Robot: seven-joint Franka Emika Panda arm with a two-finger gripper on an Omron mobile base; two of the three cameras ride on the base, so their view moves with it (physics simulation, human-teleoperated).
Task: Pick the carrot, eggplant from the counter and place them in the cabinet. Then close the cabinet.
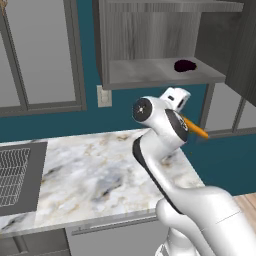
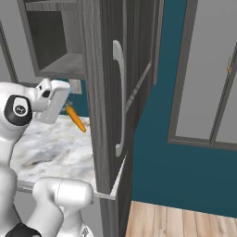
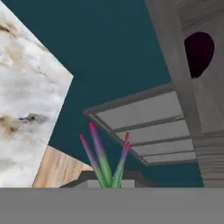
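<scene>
Your gripper (image 2: 68, 105) is closed on the carrot (image 1: 196, 128), holding it in the air above the counter (image 1: 90, 165) and below the open cabinet (image 1: 150, 35). In the left base view the carrot pokes out past the wrist toward four o'clock; in the right base view it slants down toward five o'clock, beside the open door's edge. The hand view shows what the others don't: the carrot's green-and-pink top sprouting at six o'clock. The eggplant (image 1: 184, 65) already lies on the cabinet shelf, at one o'clock in the left base and hand views; the door hides it in the right base view.
</scene>
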